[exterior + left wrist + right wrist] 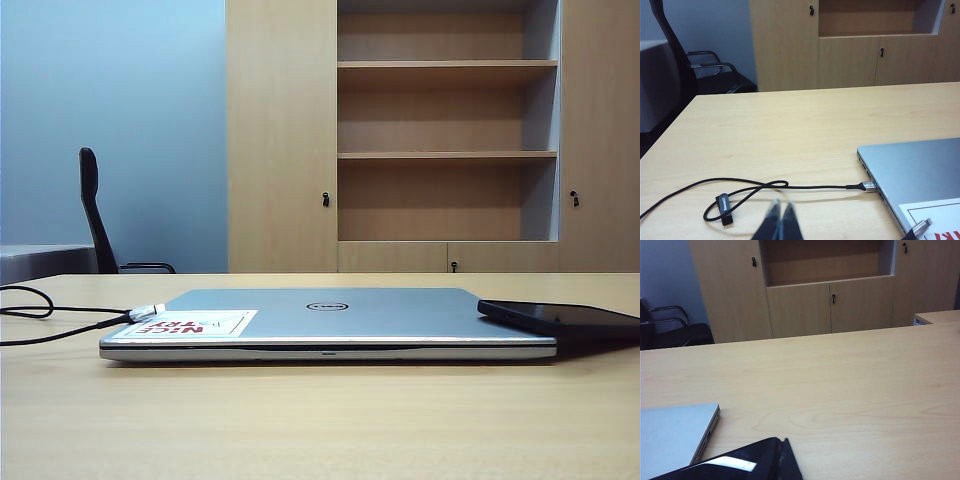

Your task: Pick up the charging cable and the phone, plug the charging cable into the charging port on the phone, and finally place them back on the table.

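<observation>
Table (320, 420): laptop (330, 325), both end effectors closed

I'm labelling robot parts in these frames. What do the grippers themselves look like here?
Little shows. The left gripper appears in its wrist view as two slim, dark, blurred fingers tapering to pale-edged tips pressed together. The right gripper cannot be made out in its wrist view. No arms, cables or markings are visible.

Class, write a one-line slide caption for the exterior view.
Closed silver laptop on the table, charging cable plug tip resting on its lid, phone propped on its right edge.
</observation>
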Action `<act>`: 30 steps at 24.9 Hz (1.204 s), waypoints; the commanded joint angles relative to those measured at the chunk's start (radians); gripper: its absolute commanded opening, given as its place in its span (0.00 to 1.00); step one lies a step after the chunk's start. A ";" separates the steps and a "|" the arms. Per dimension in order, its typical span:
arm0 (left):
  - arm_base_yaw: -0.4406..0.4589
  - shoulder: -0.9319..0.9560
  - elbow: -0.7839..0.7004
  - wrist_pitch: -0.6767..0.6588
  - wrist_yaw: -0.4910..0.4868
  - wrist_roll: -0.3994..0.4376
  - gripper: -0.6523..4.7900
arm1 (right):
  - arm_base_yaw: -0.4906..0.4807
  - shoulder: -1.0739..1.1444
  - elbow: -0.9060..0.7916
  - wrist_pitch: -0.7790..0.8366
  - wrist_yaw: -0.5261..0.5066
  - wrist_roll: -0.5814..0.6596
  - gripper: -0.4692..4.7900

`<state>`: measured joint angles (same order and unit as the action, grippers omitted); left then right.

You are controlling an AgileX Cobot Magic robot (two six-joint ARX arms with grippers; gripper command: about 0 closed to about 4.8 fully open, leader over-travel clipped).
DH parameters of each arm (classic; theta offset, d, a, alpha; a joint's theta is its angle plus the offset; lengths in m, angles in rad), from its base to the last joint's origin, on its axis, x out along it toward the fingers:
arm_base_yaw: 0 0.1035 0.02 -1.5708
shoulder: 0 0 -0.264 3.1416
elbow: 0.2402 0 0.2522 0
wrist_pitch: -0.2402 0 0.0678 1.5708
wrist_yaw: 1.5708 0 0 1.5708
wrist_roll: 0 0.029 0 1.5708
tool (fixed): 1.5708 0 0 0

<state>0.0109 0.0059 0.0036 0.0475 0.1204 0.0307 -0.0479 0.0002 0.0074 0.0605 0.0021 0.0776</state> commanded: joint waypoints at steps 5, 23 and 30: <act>-0.002 0.000 0.000 0.014 0.002 -0.051 0.11 | 0.001 -0.003 -0.005 0.012 -0.001 -0.009 0.08; -0.002 0.019 0.194 0.074 0.002 -0.148 0.11 | 0.001 0.123 0.301 -0.011 -0.002 0.008 0.08; -0.003 0.186 0.325 0.078 0.002 -0.148 0.11 | 0.001 0.381 0.489 -0.037 -0.076 0.042 0.08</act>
<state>0.0101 0.1619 0.3073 0.1139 0.1207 -0.1135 -0.0471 0.3473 0.4683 0.0238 -0.0589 0.0879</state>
